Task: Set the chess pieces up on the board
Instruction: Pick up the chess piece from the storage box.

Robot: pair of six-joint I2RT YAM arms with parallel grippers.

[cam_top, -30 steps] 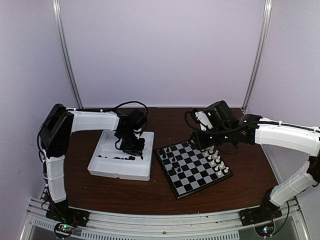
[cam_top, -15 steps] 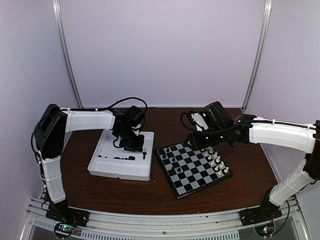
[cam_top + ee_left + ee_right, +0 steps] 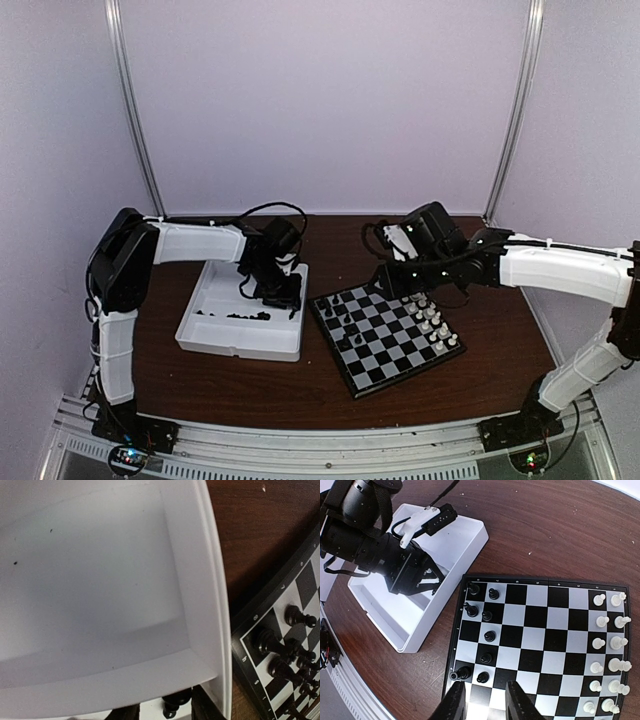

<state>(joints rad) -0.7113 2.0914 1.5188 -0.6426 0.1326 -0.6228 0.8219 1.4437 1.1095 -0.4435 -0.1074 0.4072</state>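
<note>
The board [image 3: 392, 345] lies right of centre, with several black chess pieces [image 3: 490, 636] along its left files and white pieces [image 3: 610, 640] along its right edge. One black piece [image 3: 461, 672] lies tipped on a left-edge square. My right gripper [image 3: 485, 697] hovers open over the board's near left part, nothing between its fingers. My left gripper [image 3: 280, 297] is down in the white tray [image 3: 215, 340], near its right wall. Its jaws stand apart around a small black piece [image 3: 177, 700] on the tray floor. More black pieces [image 3: 235, 316] lie loose in the tray.
The tray [image 3: 205, 580] has an inner partition wall just ahead of my left fingers [image 3: 205, 707]. The board's rim [image 3: 250, 655] lies a short gap from the tray's right wall. Bare brown table [image 3: 300, 385] runs in front of both.
My left gripper has shifted right toward the tray's right wall and its jaws have parted. The right arm has barely moved.
</note>
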